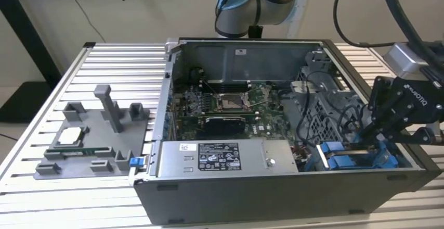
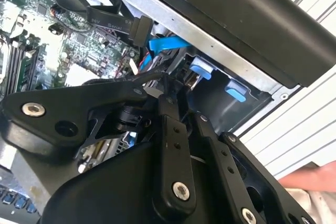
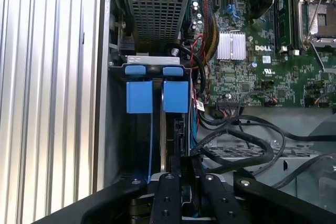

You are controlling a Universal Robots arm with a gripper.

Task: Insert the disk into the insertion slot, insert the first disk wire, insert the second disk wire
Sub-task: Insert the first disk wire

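Observation:
The disk (image 3: 176, 129) stands on edge in the insertion slot of the drive bay (image 1: 347, 158) at the case's near corner, on the exterior view's right. Its blue carrier tab (image 3: 176, 96) sits level with the neighbouring blue carrier (image 3: 139, 96). My gripper (image 3: 185, 169) is down in the bay with its tips together at the disk's end; whether they pinch the disk is hidden. In the second wrist view the gripper (image 2: 167, 88) closes beside two blue tabs (image 2: 202, 69). A blue flat wire (image 2: 163, 43) and a black wire with a free connector (image 2: 138, 29) lie close by.
The open computer case (image 1: 277, 198) lies on a slatted metal table (image 1: 118, 57). Inside are the motherboard (image 1: 229, 104), a power supply (image 1: 222, 158) and loose black cables (image 3: 236, 145). A grey fixture (image 1: 90, 145) stands at the exterior view's left. What looks like a hand (image 2: 315, 179) is beside the case.

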